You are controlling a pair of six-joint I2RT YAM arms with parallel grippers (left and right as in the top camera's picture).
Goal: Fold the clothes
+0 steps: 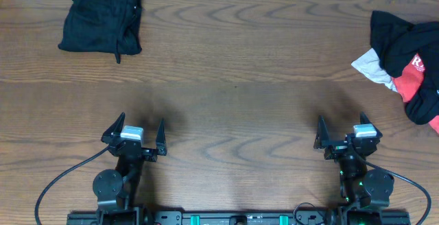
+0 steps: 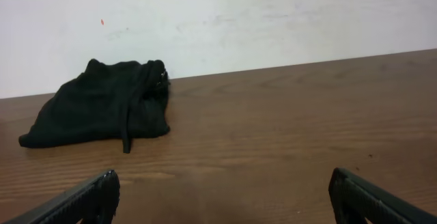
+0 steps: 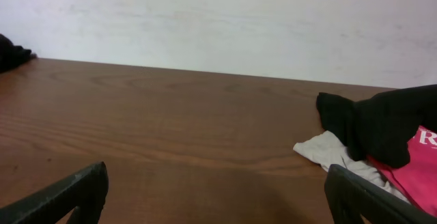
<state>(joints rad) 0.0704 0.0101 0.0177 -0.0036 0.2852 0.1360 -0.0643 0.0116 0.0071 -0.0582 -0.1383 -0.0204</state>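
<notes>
A folded black garment [image 1: 101, 20] lies at the table's far left; it also shows in the left wrist view [image 2: 102, 108]. A loose pile of clothes [image 1: 406, 57], black, red and white, lies crumpled at the far right edge, and shows in the right wrist view [image 3: 382, 142]. My left gripper [image 1: 140, 130] is open and empty near the front edge, left of centre; its fingertips frame the left wrist view [image 2: 222, 197]. My right gripper [image 1: 343, 130] is open and empty near the front edge at the right, with the pile beyond it [image 3: 215, 197].
The wooden table [image 1: 233, 81] spans the whole view, with a white wall [image 2: 239, 12] behind its far edge. Both arm bases and cables sit at the front edge.
</notes>
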